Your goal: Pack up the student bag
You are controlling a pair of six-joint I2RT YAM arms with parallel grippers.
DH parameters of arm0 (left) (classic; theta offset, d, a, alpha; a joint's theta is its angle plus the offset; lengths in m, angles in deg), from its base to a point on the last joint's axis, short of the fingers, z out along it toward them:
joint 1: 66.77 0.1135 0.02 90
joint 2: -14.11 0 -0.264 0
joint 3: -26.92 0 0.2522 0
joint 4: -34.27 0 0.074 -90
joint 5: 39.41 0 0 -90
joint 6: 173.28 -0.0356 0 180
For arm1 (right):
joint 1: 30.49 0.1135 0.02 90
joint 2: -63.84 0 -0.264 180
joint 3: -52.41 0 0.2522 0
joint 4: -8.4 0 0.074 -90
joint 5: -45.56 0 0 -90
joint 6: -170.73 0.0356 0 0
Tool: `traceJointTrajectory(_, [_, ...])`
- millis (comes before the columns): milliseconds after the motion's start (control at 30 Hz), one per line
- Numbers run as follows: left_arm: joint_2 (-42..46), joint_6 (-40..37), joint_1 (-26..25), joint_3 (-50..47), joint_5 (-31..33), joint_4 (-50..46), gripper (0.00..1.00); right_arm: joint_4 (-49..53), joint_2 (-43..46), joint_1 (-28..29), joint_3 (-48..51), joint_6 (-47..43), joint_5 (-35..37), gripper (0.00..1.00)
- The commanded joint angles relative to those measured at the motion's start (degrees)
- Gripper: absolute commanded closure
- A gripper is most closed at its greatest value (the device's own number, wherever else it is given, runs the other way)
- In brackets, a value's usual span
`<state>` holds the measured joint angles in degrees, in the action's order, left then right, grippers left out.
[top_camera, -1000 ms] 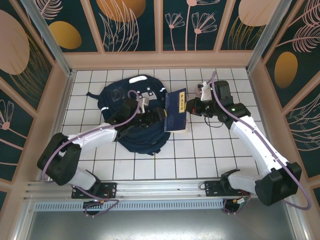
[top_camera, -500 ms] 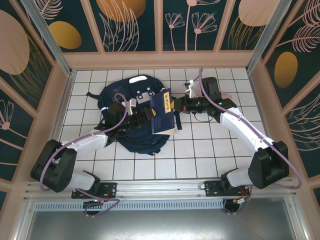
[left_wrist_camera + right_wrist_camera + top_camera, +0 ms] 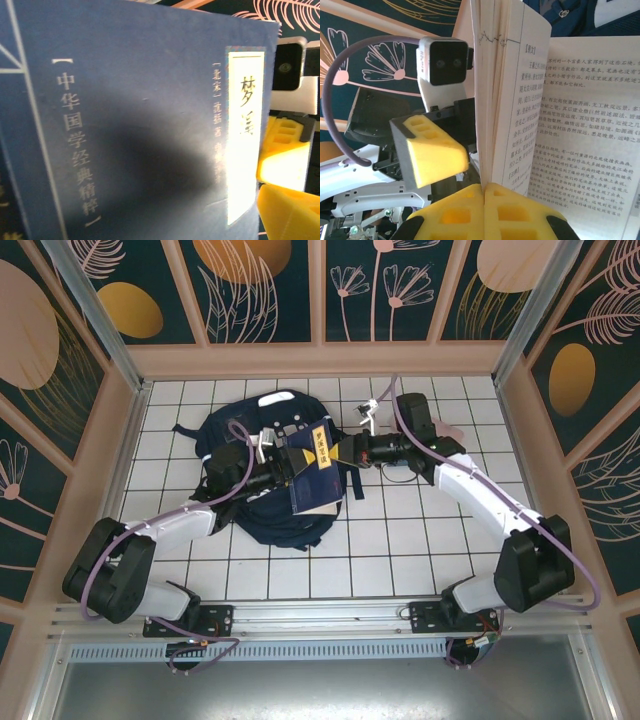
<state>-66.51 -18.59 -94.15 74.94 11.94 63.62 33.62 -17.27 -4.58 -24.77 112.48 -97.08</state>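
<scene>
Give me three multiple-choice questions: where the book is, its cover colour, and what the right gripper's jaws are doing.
1. Where is the book? A) over the student bag B) on bare tiles by the right arm's base C) against the back wall
2. Its cover colour? A) red B) dark blue C) green
3. The right gripper has its jaws: A) wide open B) shut on the book C) shut on a strap
Answers: 1 A, the top view shows it held over the bag. 2 B, the left wrist view shows a dark blue cover. 3 B, the yellow jaws meet on its pages.
</scene>
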Motion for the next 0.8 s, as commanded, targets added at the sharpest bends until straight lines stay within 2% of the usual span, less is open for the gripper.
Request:
traceJointTrajectory(0, [2.0, 2.9, 0.3, 0.0, -0.2, 2.9, 0.08, 0.3, -1.9, -0.6, -2.6, -2.6, -0.2, 1.0])
traceJointTrajectory(67, [3.0, 3.5, 0.3, -0.2, -0.2, 3.2, 0.17, 1.5, -3.1, -1.2, -2.9, -3.5, 1.0, 1.0])
traceJointTrajectory(267, [6.1, 2.1, 0.3, 0.5, 3.2, -4.3, 0.63, 4.0, -5.3, -2.6, -3.7, -6.6, 4.4, 1.0])
traceJointTrajectory(300, [6.5, 2.3, 0.3, 0.9, 4.6, -6.1, 0.72, 4.5, -5.2, -2.6, -3.9, -7.3, 5.5, 0.94])
traceJointTrajectory(367, [7.2, 2.1, 0.3, 1.8, 6.7, -8.7, 0.84, 4.7, -4.1, -2.6, -3.7, -7.0, 9.3, 0.74])
traceJointTrajectory(400, [7.8, 2.2, 0.3, 2.2, 7.9, -9.5, 0.88, 4.4, -3.2, -2.7, -3.1, -6.4, 11.5, 0.64])
traceJointTrajectory(467, [8.5, 2.8, 0.2, 2.9, 9.6, -10.0, 0.95, 2.6, -1.1, -2.7, -1.4, -3.8, 14.3, 0.52])
traceJointTrajectory(500, [8.9, 3.2, 0.2, 3.3, 11.1, -10.3, 0.99, 0.0, 0.6, -2.7, 0.6, -1.2, 15.1, 0.41])
traceJointTrajectory(633, [10.5, 6.4, 0.1, 4.0, 18.3, -9.6, 1.0, -13.0, 6.8, -1.6, 9.3, 11.1, 16.1, 0.18])
traceJointTrajectory(767, [11.1, 9.8, 0.0, 3.9, 24.3, -6.1, 1.0, -28.8, 11.5, 2.1, 18.6, 24.8, 18.1, 0.03])
